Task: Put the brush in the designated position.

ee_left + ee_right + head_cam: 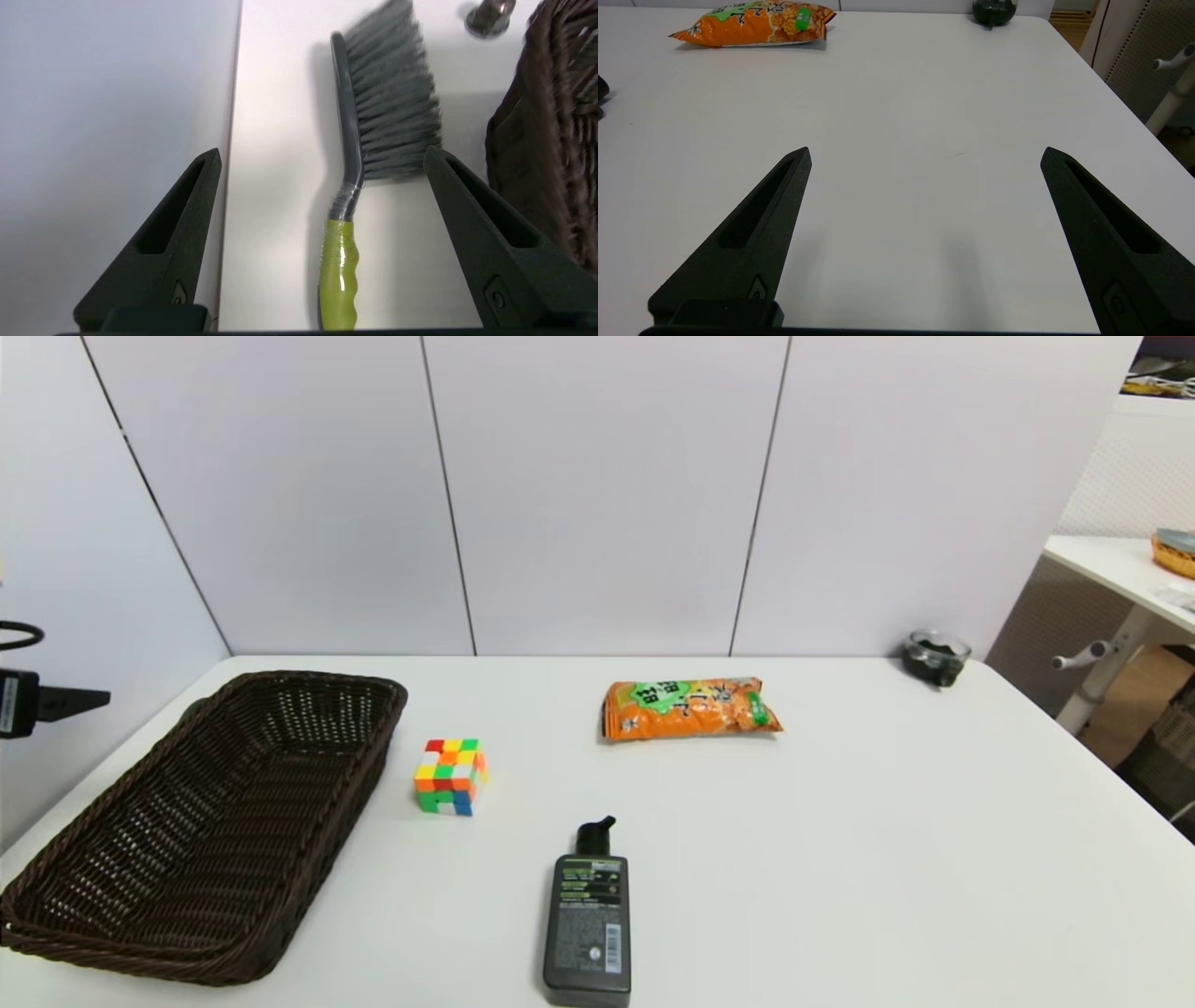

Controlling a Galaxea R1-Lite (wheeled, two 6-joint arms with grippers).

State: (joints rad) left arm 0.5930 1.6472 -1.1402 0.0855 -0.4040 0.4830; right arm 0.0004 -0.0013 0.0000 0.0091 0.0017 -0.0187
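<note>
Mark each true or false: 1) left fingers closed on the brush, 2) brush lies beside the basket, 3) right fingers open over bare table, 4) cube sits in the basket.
1) False. The left gripper is open, its fingers either side of the brush, not touching it.
2) True. It lies on the table next to the basket.
3) True. The right gripper is open and holds nothing.
4) False. The cube sits on the table beside the basket.
</note>
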